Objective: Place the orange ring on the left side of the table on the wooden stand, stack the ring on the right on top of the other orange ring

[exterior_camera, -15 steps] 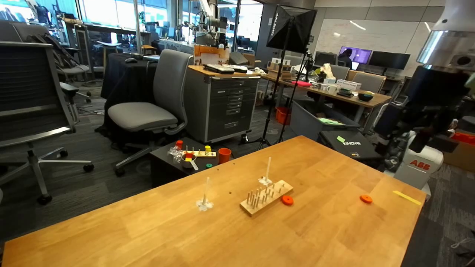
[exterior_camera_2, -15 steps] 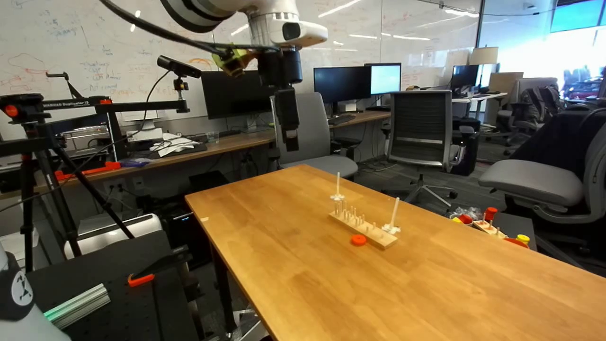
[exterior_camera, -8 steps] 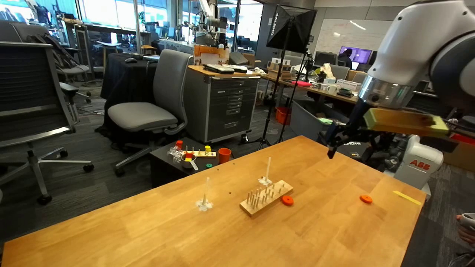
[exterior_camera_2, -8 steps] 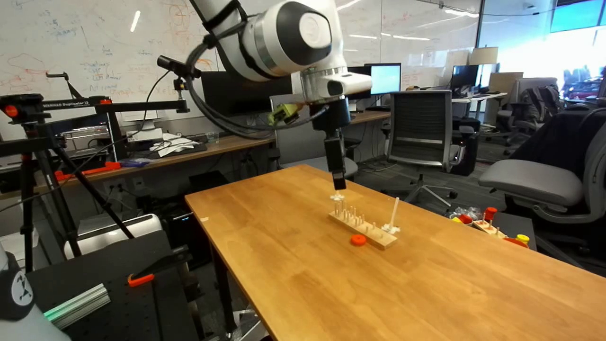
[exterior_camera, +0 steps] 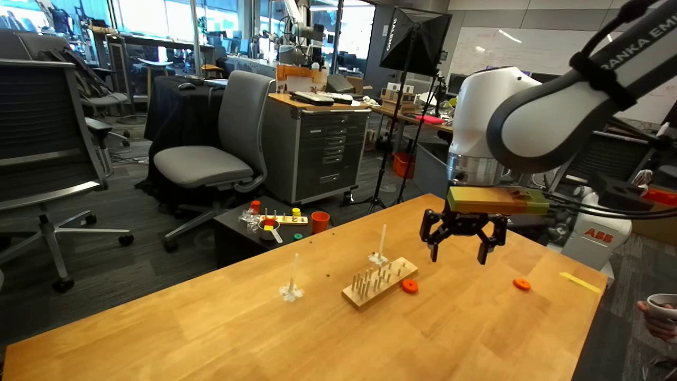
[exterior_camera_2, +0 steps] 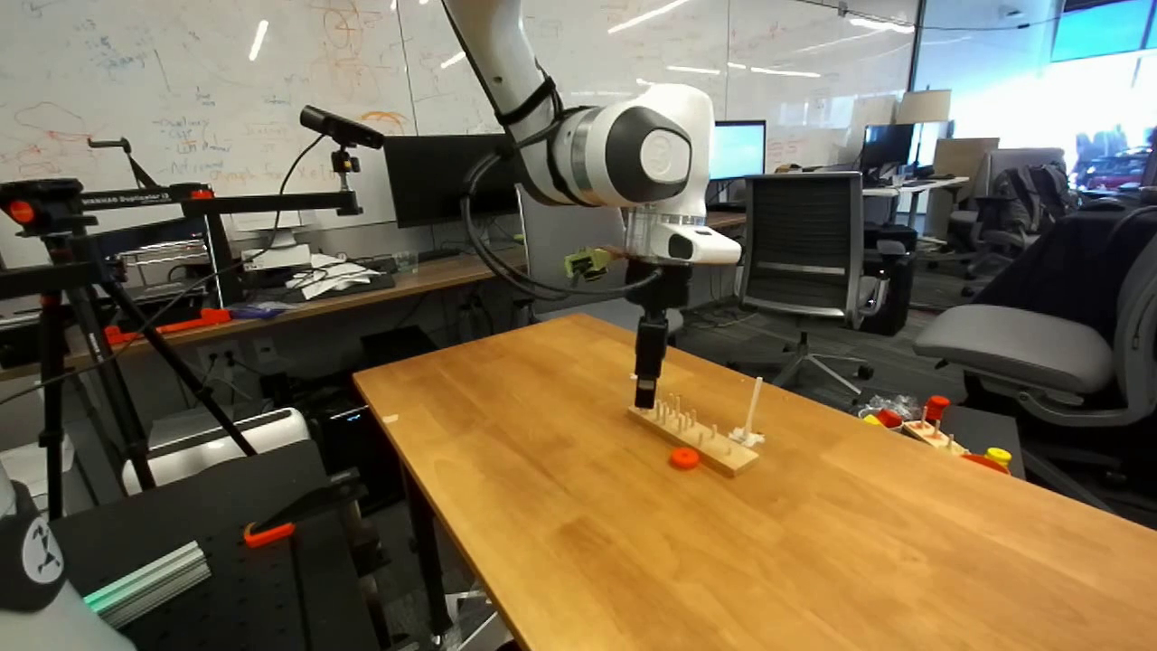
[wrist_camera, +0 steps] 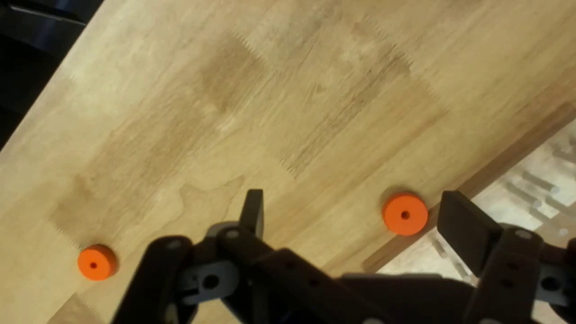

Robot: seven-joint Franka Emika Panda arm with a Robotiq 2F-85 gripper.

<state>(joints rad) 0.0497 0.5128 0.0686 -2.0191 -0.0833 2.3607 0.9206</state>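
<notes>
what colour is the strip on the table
Yellow; the strip shows best in an exterior view.

Both exterior views are bright. Tall glass windows (exterior_camera: 153, 24) glow almost white, and white streaks of light shine on a wide whiteboard (exterior_camera_2: 298, 63). The wrist view is a bit fuzzy. There, the pale wooden stand (wrist_camera: 535, 164) with thin pegs looks washed out, and a soft shadow hugs a round orange ring (wrist_camera: 413, 221).
</notes>
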